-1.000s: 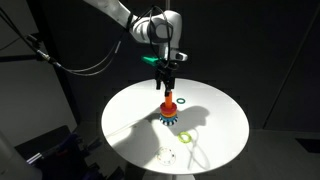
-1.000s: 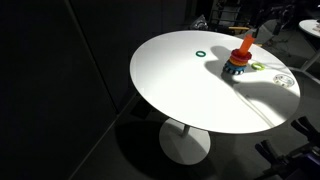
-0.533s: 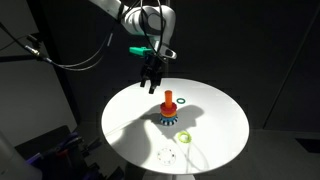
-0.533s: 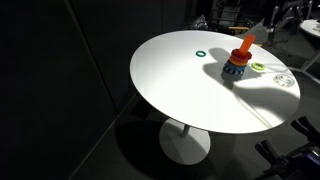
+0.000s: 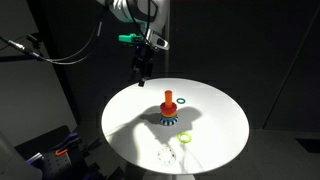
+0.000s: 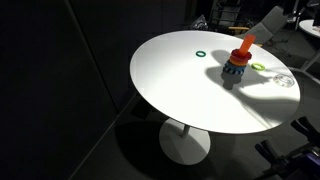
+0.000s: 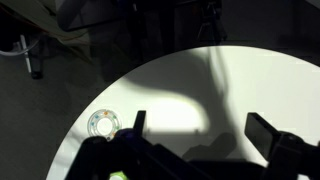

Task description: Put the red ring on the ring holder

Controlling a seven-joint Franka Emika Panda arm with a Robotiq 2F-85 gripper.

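Observation:
The ring holder point(image 5: 169, 112) stands near the middle of the round white table point(image 5: 225, 120), its orange peg rising from a blue-and-yellow base; it also shows in an exterior view as the holder point(image 6: 238, 63). The red ring point(image 5: 164, 110) sits around the peg. My gripper point(image 5: 145, 68) hangs well above the table, up and to the left of the holder, apart from it. In the wrist view the gripper point(image 7: 200, 125) is open, with only bare table and shadow between its dark fingers point(image 7: 137, 122).
A thin green ring point(image 6: 201, 54) lies flat behind the holder. A yellow-green ring point(image 5: 187, 137) and a white ring point(image 5: 168, 155) lie toward the front edge; the white ring point(image 7: 103, 122) also shows at the wrist. Dark surroundings ring the table.
The gripper has risen from just over the peg and drifted up and left, away from the holder. The red ring stays on the peg.

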